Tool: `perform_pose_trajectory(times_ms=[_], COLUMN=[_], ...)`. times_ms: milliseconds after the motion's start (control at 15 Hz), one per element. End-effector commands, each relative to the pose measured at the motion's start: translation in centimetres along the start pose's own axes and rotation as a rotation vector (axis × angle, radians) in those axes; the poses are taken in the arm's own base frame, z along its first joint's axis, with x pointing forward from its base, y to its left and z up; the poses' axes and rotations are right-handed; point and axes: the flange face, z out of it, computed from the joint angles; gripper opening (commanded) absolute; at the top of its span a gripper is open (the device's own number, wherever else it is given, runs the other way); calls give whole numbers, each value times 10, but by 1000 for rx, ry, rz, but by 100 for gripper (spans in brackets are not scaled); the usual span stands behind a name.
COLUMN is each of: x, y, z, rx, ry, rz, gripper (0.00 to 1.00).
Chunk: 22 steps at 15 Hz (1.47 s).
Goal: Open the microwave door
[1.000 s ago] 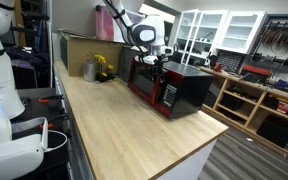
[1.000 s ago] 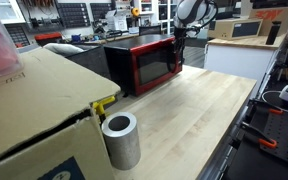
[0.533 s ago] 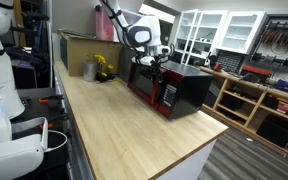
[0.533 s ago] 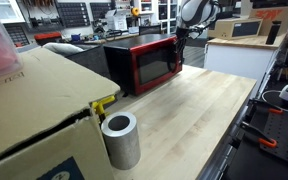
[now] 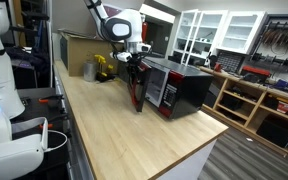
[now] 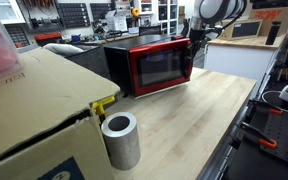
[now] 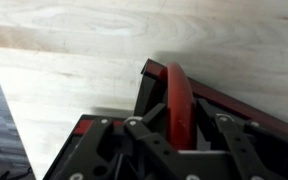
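Note:
The black microwave stands on the wooden table in both exterior views; its body also shows from another side. The red-rimmed microwave door is swung partly out from the body, its glass front showing in an exterior view. My gripper is at the door's free edge, also seen from the other side. In the wrist view the red door handle sits between the fingers of the gripper, which is shut on it.
A brown cardboard box stands at the table's back and fills the foreground in an exterior view. A grey cylinder and a yellow object are next to it. White cabinets stand beyond the table.
The gripper has moved away from the microwave body with the door handle in it, and the door has swung from nearly closed to partly open.

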Motion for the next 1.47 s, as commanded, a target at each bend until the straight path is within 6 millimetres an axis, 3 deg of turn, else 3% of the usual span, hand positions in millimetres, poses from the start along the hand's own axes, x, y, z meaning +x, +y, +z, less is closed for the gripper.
perform_pose_trajectory(times_ms=[0,267,400,467,533,733,800,933,1133,1400], x=[-55,-115,-130,-109,-106,-105,-122,-115,-117,-98], y=[-46,-69,-75,-70,-68,-58,-58,-38,-12,19], z=[-9,-32,-48,-71,-86,-143,-149,-173,-177,-156], rx=[42,49,25,10,-1,-20,-19,-17,-22,-11], ry=[-70,-48,-21,-4,22,104,126,149,176,174], rz=[-10,-88,-121,-140,-155,-200,-213,-215,-137,-13], gripper=[69,99,100,100,100,100,100,100,100,100])
